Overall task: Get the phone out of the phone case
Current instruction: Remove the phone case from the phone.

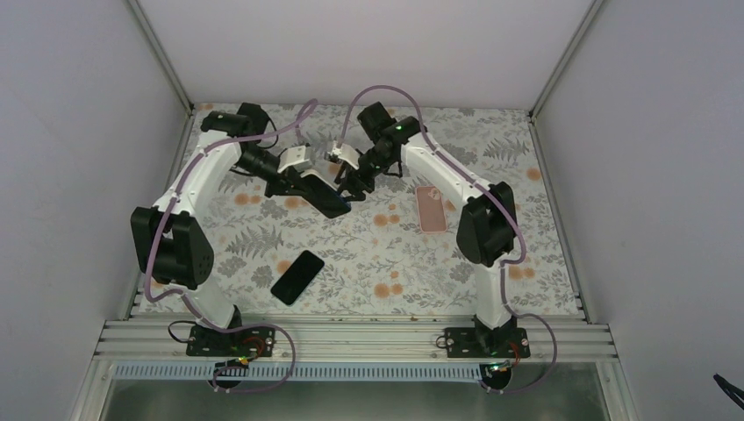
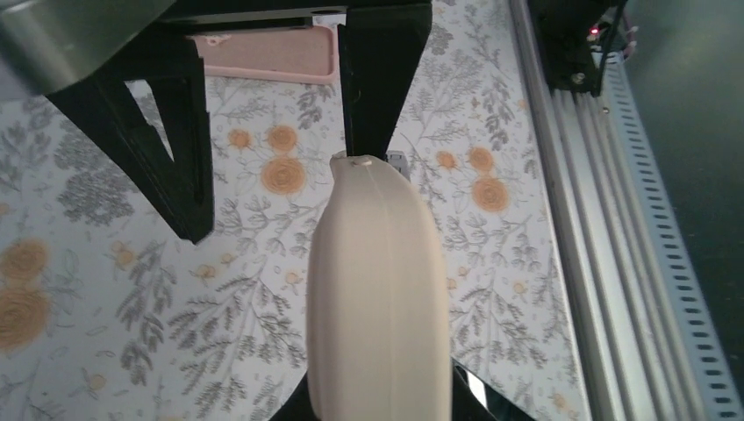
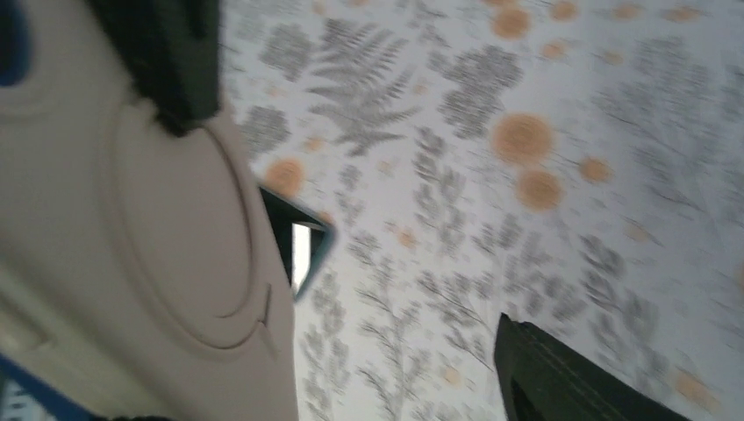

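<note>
A beige phone case [image 2: 377, 289] is held edge-on above the flowered mat, with my left gripper [image 1: 318, 188] shut on its near end. In the top view the held piece shows as a dark slab [image 1: 329, 202] between the two grippers. A dark glossy corner of the second phone [image 3: 304, 247], on the mat, shows past the case's back [image 3: 123, 228]. My right gripper [image 3: 342, 224] is open wide. One of its fingers [image 3: 162, 61] rests against the case, and the other finger [image 3: 561, 377] stands well clear of it.
A second black phone [image 1: 296, 276] lies flat on the mat near the front left. An empty pink case [image 1: 431, 208] lies to the right, beside the right arm's elbow. White walls close in the back and sides, and an aluminium rail [image 2: 579, 219] runs along the front.
</note>
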